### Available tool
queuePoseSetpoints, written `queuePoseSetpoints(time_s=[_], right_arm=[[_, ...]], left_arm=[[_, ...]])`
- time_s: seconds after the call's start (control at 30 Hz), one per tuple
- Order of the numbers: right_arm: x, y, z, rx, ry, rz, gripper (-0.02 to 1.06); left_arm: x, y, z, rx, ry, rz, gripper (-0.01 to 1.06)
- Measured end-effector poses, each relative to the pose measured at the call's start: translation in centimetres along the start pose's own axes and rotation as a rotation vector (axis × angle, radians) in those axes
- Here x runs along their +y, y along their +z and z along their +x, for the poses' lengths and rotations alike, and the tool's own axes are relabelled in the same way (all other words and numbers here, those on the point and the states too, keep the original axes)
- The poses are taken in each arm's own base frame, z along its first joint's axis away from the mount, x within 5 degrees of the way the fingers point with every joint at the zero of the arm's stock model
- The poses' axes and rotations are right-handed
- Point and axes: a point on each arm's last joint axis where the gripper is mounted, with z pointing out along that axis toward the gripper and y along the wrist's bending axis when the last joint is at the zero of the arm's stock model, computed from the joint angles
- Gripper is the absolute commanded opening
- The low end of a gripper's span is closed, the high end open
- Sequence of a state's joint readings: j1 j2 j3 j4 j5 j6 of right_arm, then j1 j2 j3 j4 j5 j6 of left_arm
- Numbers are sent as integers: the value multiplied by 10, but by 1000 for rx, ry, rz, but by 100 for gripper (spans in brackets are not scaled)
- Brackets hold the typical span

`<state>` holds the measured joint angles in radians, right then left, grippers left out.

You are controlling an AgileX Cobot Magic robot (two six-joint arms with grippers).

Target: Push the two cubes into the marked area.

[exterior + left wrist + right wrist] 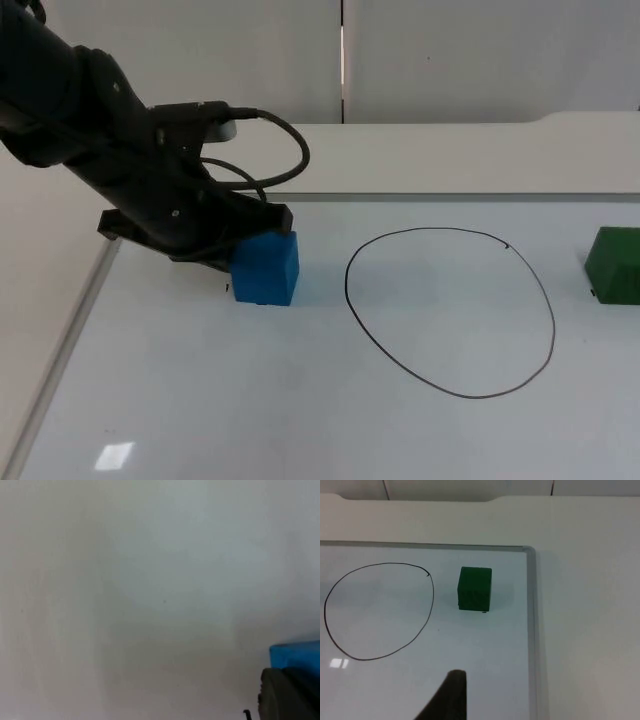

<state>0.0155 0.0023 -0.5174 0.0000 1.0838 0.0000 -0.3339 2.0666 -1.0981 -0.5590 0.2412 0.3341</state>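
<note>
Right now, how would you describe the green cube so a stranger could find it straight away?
Find the hand-drawn black outline on the whiteboard. The green cube sits just outside it, opposite the blue cube, with no gripper touching it.

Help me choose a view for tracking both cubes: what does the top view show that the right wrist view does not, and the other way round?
Top view alone: the blue cube with the left gripper close against its far-left side, both outside the drawn outline.

Right wrist view alone: the whole green cube, standing just outside the outline, and the whiteboard's corner edge beside it.

Both: the black marked outline on the white board, with nothing inside it, and the green cube, which the top view cuts off at the picture's edge.
</note>
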Motion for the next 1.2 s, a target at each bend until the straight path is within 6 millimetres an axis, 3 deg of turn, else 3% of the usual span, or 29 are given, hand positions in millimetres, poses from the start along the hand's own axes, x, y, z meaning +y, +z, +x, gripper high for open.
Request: queuePoseSetpoints(time_s=[0.27,0.6,1.2], right_arm=[[0,0,0,0,0,0,105],[0,0,0,0,0,0,105],[0,0,0,0,0,0,105]], left_arm=[[-1,0,1,6,-4,4,0],[-26,3,7,15,50,33,0],[-30,2,13,73,2,62,0]])
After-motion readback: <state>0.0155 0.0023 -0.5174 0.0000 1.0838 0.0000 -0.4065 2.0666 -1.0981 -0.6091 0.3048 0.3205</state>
